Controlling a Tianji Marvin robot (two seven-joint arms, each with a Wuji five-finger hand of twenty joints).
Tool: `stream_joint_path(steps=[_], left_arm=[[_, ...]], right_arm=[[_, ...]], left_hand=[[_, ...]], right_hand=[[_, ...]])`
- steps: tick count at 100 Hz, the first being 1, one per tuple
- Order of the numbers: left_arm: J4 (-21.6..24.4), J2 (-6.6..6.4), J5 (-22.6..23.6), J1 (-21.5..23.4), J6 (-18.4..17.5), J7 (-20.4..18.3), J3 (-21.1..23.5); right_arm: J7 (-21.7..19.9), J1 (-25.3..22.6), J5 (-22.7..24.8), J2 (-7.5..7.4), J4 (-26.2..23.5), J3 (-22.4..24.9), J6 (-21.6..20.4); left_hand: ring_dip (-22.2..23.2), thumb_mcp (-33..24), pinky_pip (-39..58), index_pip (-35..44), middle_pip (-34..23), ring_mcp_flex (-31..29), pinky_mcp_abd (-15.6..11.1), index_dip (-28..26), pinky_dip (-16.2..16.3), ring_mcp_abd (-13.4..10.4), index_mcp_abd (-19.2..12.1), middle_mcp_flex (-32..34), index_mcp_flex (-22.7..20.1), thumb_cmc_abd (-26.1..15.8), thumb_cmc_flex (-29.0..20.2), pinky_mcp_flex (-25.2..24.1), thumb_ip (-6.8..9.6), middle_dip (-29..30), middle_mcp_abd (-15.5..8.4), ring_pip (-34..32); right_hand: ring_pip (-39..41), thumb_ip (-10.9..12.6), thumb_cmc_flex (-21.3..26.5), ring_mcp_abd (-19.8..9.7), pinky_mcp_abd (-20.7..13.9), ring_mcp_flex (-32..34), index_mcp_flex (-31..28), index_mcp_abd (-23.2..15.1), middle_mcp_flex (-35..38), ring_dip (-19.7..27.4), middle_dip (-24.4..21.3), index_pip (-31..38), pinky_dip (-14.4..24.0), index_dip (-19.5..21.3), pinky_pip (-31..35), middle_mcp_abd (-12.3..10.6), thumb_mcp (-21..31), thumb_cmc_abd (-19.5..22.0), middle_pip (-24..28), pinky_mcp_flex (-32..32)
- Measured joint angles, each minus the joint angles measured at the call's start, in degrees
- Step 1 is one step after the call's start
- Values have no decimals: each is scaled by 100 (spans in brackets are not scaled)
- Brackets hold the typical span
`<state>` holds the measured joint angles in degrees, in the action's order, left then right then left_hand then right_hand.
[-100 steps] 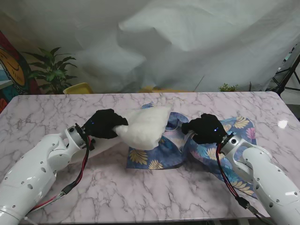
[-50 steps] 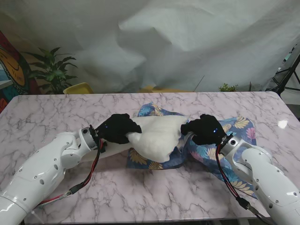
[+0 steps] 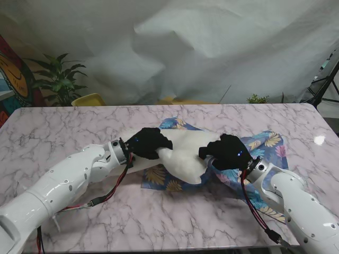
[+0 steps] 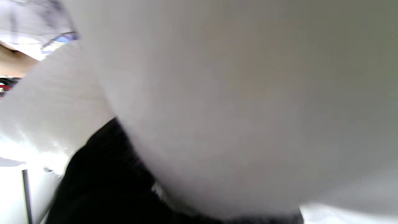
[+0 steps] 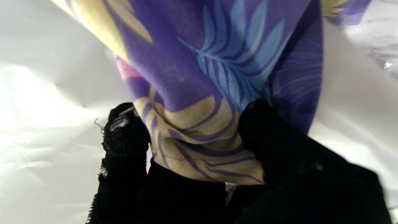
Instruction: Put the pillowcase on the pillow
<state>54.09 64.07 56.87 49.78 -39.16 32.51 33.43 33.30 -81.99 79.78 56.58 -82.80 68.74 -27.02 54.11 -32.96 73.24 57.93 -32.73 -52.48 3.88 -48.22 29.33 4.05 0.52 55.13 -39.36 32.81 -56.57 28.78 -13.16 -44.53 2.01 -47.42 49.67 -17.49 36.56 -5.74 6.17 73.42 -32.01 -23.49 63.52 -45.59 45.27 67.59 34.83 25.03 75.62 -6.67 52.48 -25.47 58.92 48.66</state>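
A white pillow (image 3: 183,156) lies across the middle of the table on top of the blue and purple leaf-print pillowcase (image 3: 265,145). My left hand (image 3: 148,143), in a black glove, is shut on the pillow's middle part. That pillow (image 4: 236,102) fills the left wrist view, with black glove fingers (image 4: 102,180) under it. My right hand (image 3: 225,152) is shut on a gathered fold of the pillowcase at the pillow's right end. In the right wrist view the printed cloth (image 5: 211,77) is pinched between black fingers (image 5: 124,137).
The marble table (image 3: 63,127) stretches to both sides. A yellow object (image 3: 88,99) and a potted plant (image 3: 58,79) stand beyond its far left edge. A white sheet hangs behind. A tripod leg (image 3: 323,87) is at the far right.
My left hand has carried the pillow to the right, toward the right hand and over the pillowcase. The right hand has shifted slightly left, still holding the cloth.
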Motion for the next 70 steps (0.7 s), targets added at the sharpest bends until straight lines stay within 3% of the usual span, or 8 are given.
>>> stream_joint_path(steps=[9, 26, 45, 56, 61, 70], left_arm=[[-217, 146, -189, -122, 360, 55, -195], [-587, 464, -1154, -201, 679, -262, -305], [-971, 727, -1639, -322, 569, -736, -554], [-1065, 787, -1695, -354, 404, -844, -681], [-1143, 826, -1826, -367, 341, -934, -738], [-1354, 924, -1946, -414, 326, -946, -910]], right_arm=[[9, -55, 31, -9, -68, -29, -34], [-140, -95, 16, -14, -135, -91, -177], [-319, -86, -30, -16, -140, -178, -276], [-337, -73, -57, -14, -133, -197, -286], [-356, -51, -100, -10, -121, -214, -302], [-409, 17, -228, 3, -78, -261, -377]], left_hand=[[0, 0, 0, 91, -5, 79, -16, 0, 13, -12, -23, -80, 75, -7, -86, -18, 0, -29, -11, -1], [-186, 381, -74, 178, -53, 362, -58, 49, 521, -12, -24, -366, 359, -200, -534, -61, 0, -29, 31, -4], [-361, 986, -79, 178, -4, 483, -66, 278, 637, -12, -24, -447, 494, -436, -886, -128, 8, -21, 114, -20], [-473, 1332, -79, 111, 15, 485, -62, 855, 703, 2, -20, -447, 497, -614, -965, -128, 19, -17, 181, -80], [-478, 1533, -79, 103, 16, 485, -55, 1211, 761, 12, 6, -447, 513, -680, -1028, -128, 199, -16, 205, -115], [-563, 1717, -78, 103, 16, 486, -32, 1841, 773, 12, 170, -449, 635, -751, -1086, -20, 255, 29, 230, -204]], right_hand=[[0, 0, 0, 0, 0, 0, 0, 0, 0, 0, 0, 0, 0, 0, 0, 0, 0, 0, 0, 0], [0, 0, 0, -3, 0, 0, 0, 0, 0, 0, 0, 0, 0, 0, 0, -1, 0, 0, 0, 4], [-8, 0, 0, -6, 0, 0, 0, 0, 0, 0, 0, 0, 0, 0, -33, -3, 0, 0, 0, 5], [-32, 0, 0, -8, 0, 0, 0, 0, 0, 32, 1, 0, 0, 0, -38, -5, 0, 0, 0, 6], [-35, 0, 0, -9, 0, 0, 0, 0, 0, 55, 1, 0, 0, 0, -58, -5, 0, 0, 0, 6], [-37, 0, 0, -9, 1, 1, 0, 0, 0, 64, 1, 0, 0, 0, -75, -5, 0, 0, 0, 6]])
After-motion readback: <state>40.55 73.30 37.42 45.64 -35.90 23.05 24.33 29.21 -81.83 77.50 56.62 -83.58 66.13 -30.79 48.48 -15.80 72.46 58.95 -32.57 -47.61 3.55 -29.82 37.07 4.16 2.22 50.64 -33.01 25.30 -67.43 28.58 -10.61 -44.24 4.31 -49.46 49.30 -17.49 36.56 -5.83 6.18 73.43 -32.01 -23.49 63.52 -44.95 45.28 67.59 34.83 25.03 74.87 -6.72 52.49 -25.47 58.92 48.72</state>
